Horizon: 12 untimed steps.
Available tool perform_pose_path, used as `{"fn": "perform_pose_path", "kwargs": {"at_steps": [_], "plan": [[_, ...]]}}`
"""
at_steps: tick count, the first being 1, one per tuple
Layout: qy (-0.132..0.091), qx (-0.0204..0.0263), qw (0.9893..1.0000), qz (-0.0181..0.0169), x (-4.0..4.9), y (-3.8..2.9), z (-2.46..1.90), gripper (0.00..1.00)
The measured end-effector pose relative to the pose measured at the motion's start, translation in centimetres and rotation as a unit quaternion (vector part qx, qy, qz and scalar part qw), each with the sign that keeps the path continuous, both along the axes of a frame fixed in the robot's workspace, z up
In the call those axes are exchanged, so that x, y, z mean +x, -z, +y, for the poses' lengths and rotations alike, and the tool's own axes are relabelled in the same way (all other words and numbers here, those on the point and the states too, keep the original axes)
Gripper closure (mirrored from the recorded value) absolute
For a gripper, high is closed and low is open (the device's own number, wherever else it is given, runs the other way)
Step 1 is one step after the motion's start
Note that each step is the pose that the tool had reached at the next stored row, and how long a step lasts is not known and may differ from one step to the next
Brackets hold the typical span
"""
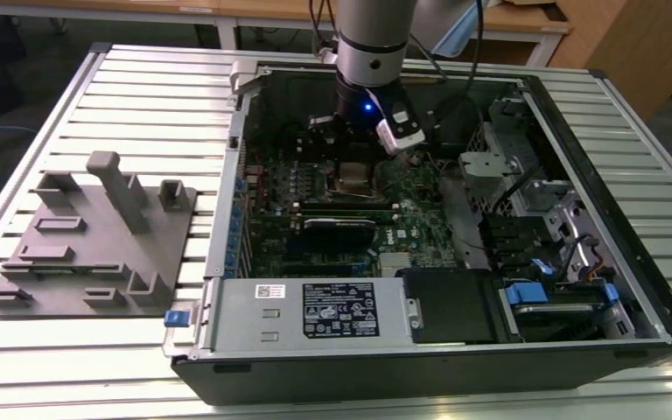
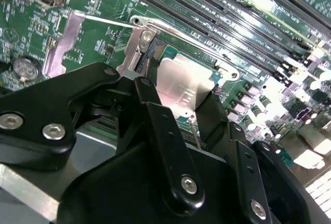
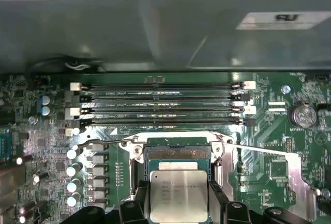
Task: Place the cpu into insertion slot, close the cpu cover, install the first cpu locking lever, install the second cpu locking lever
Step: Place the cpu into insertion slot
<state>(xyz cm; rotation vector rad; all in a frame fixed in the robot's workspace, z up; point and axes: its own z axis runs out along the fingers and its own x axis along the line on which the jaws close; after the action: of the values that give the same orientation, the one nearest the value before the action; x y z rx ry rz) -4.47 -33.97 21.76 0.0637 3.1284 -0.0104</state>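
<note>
Black claw [image 3: 178, 211] fingers [image 3: 140, 203] were closed on two opposite edges of the cpu [image 3: 178, 195], which was held with its silvery top face up. In both wrist views the cpu [image 2: 181, 81] sat between the fingers [image 2: 155, 123] directly over the insertion slot [image 3: 178, 154]. Contact with the slot could not be determined. The slot's dark centre was partly exposed beyond the chip. The cpu cover [image 3: 292, 182] lay swung open just beside the slot. A thin wire locking lever [image 3: 258, 149] ran from the slot's corner toward the cover. Four long memory slots [image 3: 163, 102] lay parallel beyond the slot on the green motherboard [image 3: 261, 125]. In the exterior view, the slot [image 1: 353, 179] sat inside an open computer case [image 1: 616, 131] on a ribbed metal desk [image 1: 137, 96].
</note>
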Motion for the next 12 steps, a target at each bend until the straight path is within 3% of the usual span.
{"fn": "perform_pose_path", "kwargs": {"at_steps": [3, 6, 8, 12], "plan": [[0.027, 0.0, 0.9996, 0.0, 0.0, 0.01, 0.0, 0.46], [0.054, 0.0, 0.9985, 0.0, 0.0, 0.02, 0.0, 0.46], [0.072, 0.0, 0.9974, 0.0, 0.0, 0.03, 0.0, 0.46], [0.109, 0.0, 0.994, 0.0, 0.0, 0.05, 0.0, 0.46]]}}
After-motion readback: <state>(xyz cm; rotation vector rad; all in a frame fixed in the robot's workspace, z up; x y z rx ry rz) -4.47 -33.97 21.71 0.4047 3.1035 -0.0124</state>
